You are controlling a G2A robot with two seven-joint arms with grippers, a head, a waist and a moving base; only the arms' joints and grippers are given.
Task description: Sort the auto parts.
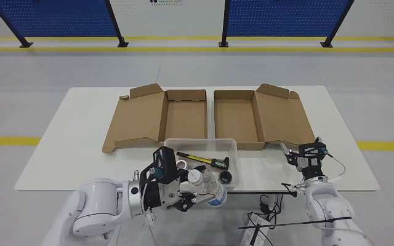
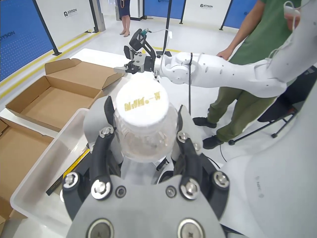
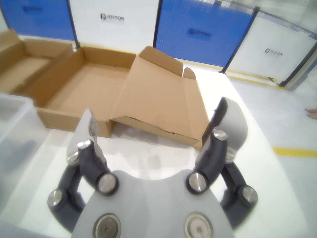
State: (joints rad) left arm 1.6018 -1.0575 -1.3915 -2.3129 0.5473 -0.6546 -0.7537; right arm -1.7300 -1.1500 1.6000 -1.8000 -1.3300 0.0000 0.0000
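Clear jar [image 2: 146, 137] with white cap [image 2: 142, 105] is gripped by the left end effector [image 2: 145, 115], pads closed on the body just below the cap, and held over the near edge of the clear bin [image 1: 200, 141]. The jar is judged light, rigid and smooth-walled, so slip is possible and the under-cap hold is favoured. Right end effector [image 3: 154, 115] is open and empty over the desk [image 1: 74, 135], beside the right cardboard box [image 1: 237, 120].

Two open brown cardboard boxes [image 1: 184, 120] [image 1: 234, 120] and one clear rectangular plastic bin [image 1: 197, 141] are counted. One clear plastic jar with a white lid [image 2: 142, 105], one long black-and-yellow tool [image 1: 200, 159] and one small black round part [image 1: 225, 177] are also seen.
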